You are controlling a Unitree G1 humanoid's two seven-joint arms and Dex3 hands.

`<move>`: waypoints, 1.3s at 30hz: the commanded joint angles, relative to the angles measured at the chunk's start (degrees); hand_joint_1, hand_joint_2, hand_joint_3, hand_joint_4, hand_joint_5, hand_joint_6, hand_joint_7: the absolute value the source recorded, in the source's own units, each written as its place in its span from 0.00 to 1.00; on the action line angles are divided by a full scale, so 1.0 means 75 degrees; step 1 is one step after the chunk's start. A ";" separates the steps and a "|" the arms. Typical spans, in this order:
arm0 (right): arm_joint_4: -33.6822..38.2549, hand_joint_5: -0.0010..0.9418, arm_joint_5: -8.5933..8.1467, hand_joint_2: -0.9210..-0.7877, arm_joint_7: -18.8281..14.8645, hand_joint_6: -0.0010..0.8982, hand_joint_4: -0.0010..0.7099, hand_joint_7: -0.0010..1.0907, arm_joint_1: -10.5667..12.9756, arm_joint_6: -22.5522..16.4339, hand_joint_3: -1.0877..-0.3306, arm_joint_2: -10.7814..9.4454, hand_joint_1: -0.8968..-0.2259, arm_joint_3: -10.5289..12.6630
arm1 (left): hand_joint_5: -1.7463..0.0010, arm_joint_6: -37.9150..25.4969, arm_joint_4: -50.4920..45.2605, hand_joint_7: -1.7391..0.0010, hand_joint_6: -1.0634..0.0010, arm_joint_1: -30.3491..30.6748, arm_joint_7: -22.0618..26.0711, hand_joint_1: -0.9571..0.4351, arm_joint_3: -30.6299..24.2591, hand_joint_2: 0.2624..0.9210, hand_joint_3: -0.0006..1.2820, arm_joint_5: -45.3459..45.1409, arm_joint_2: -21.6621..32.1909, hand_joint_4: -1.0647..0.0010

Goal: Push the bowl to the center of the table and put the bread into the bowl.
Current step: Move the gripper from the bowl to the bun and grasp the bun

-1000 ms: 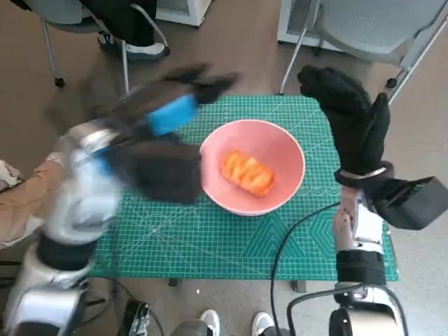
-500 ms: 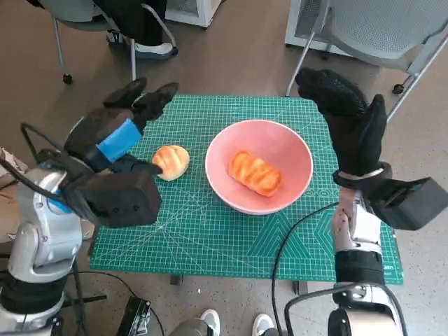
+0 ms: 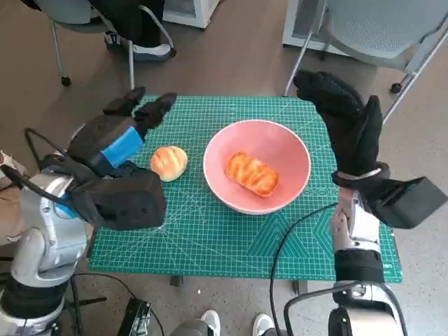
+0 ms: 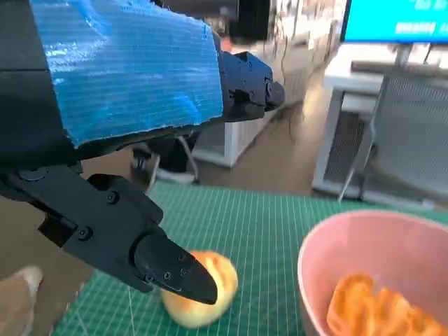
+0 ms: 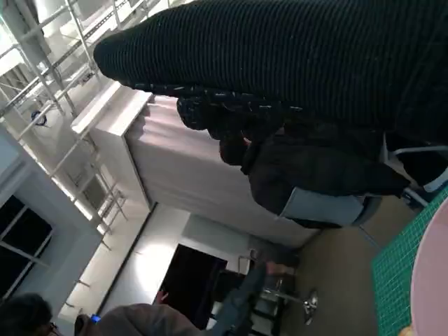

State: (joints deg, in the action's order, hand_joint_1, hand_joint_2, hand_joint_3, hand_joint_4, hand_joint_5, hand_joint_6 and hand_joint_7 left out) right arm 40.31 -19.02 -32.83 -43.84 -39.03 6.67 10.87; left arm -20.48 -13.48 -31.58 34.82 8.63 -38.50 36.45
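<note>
Pink bowl (image 3: 290,171): smooth, looks like plastic, slight sheen. Bread loaf in bowl (image 3: 250,173): glazed orange crust, shiny. Round bun (image 3: 169,162): pale crust, glossy top. Green cutting mat (image 3: 224,238): matt, printed white grid. Left hand (image 3: 115,140): hard black plastic, semi-gloss, blue tape wrinkled and shiny. Right hand (image 3: 346,122): black knitted glove, matt, ribbed. Forearms: pale smooth plastic shells.
</note>
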 commanded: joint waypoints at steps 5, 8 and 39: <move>0.0181 0.01 -0.0057 0.00 -0.0212 0.04 0.28 0.48 0.0066 0.0090 0.32 0.0135 0.40 0.0059 | 1.00 0.0172 0.1836 1.00 0.87 -0.0837 -0.0428 0.41 0.0764 0.62 0.00 -0.0245 -0.0423 1.00; 0.0194 0.01 -0.0054 0.00 -0.0226 0.04 0.28 0.48 0.0077 0.0075 0.32 0.0164 0.40 0.0082 | 1.00 0.0216 0.2706 1.00 0.88 -0.1219 -0.0560 0.43 0.1037 0.62 0.00 -0.0348 -0.0593 1.00; -0.0054 0.00 -0.0094 0.00 -0.0173 0.00 0.23 0.49 0.0255 0.0292 0.34 0.0371 0.34 0.0113 | 1.00 0.0447 0.9104 1.00 0.90 -0.4004 -0.1131 0.43 0.2574 0.62 0.00 -0.0710 -0.1764 1.00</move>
State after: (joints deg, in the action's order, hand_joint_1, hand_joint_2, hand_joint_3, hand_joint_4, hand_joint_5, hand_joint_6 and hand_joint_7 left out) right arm 39.80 -19.98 -34.23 -43.44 -37.76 9.02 11.56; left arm -17.76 52.44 -59.39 27.03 27.74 -44.61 23.67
